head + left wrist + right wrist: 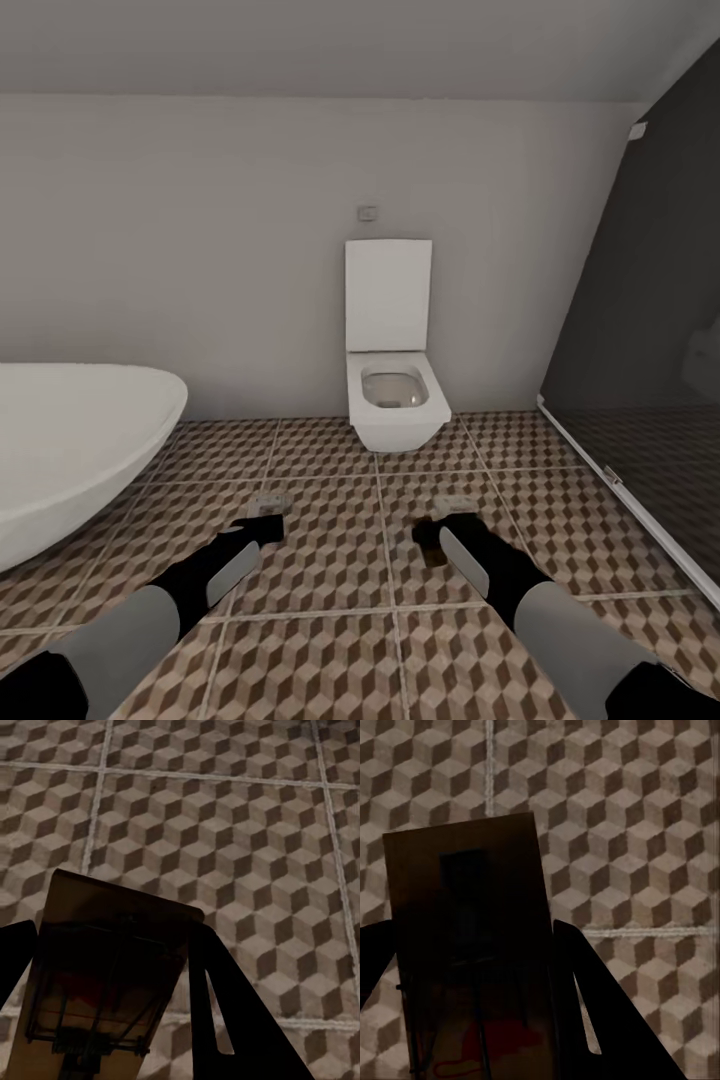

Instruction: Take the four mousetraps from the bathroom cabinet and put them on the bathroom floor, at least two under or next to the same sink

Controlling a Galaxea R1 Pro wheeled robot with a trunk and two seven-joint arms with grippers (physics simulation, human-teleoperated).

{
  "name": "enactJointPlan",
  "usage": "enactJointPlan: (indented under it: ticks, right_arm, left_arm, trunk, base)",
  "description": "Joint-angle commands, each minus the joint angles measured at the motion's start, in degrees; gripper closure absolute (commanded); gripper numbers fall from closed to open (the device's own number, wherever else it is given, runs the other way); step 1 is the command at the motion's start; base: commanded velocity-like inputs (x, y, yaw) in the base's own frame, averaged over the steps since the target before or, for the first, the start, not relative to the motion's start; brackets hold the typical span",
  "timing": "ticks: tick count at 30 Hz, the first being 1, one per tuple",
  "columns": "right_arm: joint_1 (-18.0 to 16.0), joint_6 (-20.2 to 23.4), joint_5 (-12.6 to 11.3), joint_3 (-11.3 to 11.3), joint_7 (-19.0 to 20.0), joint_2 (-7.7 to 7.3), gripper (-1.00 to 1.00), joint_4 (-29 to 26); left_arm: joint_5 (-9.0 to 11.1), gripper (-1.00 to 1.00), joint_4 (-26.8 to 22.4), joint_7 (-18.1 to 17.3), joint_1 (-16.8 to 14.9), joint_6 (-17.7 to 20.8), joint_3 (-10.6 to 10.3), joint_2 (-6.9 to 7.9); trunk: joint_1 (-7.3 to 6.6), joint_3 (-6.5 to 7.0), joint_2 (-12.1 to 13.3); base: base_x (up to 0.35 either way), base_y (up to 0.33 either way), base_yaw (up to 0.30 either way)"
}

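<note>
- Left gripper (pixel 262 527) low over the bathroom floor (pixel 330 640), fingers (pixel 225 1020) pinching a mousetrap (pixel 112 975); board sits flat between them, wire parts facing the wrist camera.
- Right gripper (pixel 432 540) also low over the tiles, pinching a second mousetrap (pixel 472 945); board sticks out past the fingertips (pixel 607 1020).
- In the head view the right trap's brown board shows at its gripper's inner side.
- Bathtub (pixel 70 450) sits to the outer side of the left gripper, near but apart from it.
- Toilet (pixel 392 380) stands against the wall well ahead, between the two grippers.
- Dark glass panel (pixel 650 300) is beyond the right gripper's outer side.
</note>
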Motion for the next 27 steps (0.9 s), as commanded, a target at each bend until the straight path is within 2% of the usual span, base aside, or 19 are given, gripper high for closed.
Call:
enactJointPlan:
  ticks: [1, 3, 8, 9, 12, 13, 15, 19, 27]
  right_arm:
    - [-0.33, 0.05, -0.77, 0.35, -0.62, -0.02, 1.00, 0.55]
    - [-0.86, 0.20, -0.81, 0.17, -0.61, 0.09, 1.00, 1.97]
    - [-1.88, 1.64, -0.99, -0.19, -0.47, 0.32, 1.00, 4.85]
    - [-2.02, 1.85, -1.00, -0.23, -0.43, 0.35, 1.00, 5.25]
    - [-2.20, 2.07, -0.94, -0.27, -0.36, 0.27, 1.00, 5.57]
    - [-2.59, 2.19, -0.93, -0.29, -0.33, 0.20, 1.00, 5.68]
    - [-3.15, 2.32, -0.94, -0.30, -0.31, 0.20, 1.00, 5.78]
    - [-4.33, 2.58, -0.95, -0.31, -0.28, 0.26, 1.00, 5.87]
    - [-5.86, 2.78, -0.92, -0.31, -0.27, 0.30, 1.00, 5.95]
  left_arm:
    - [0.37, 1.00, -0.80, 0.71, -0.05, 0.45, -0.42, 0.15]
    - [0.39, 1.00, -2.38, 1.06, -0.06, 1.44, -0.31, 0.26]
    - [0.44, 1.00, -9.91, 3.08, -0.06, 5.61, 0.10, 2.11]
    - [0.44, 1.00, -13.04, 4.43, -0.07, 6.45, 0.18, 2.79]
    - [0.45, 1.00, -17.25, 7.03, -0.08, 7.85, 0.25, 3.86]
    - [0.45, 1.00, -19.87, 8.86, -0.08, 9.36, 0.31, 4.67]
    - [0.45, 1.00, -22.54, 10.67, -0.08, 11.00, 0.35, 5.29]
    - [0.45, 1.00, -26.75, 13.55, -0.10, 13.48, 0.40, 5.97]
    - [0.31, 1.00, -30.30, 15.55, -0.44, 16.69, 0.42, 6.27]
  trunk:
    - [-0.01, -0.06, -0.03]
    - [-0.01, -0.06, -0.03]
    - [-0.01, -0.06, -0.03]
    - [-0.01, -0.06, -0.03]
    - [-0.01, -0.06, -0.03]
    - [-0.01, -0.06, -0.03]
    - [-0.01, -0.06, -0.03]
    - [-0.01, -0.06, -0.03]
    - [-0.01, -0.06, -0.03]
  base:
    - [0.008, 0.000, 0.000]
    - [0.006, 0.000, 0.000]
    - [0.002, 0.000, 0.000]
    - [0.000, 0.000, 0.000]
    - [0.000, 0.000, 0.000]
    - [0.000, 0.000, 0.000]
    - [0.000, 0.000, 0.000]
    - [0.000, 0.000, 0.000]
    - [0.000, 0.000, 0.000]
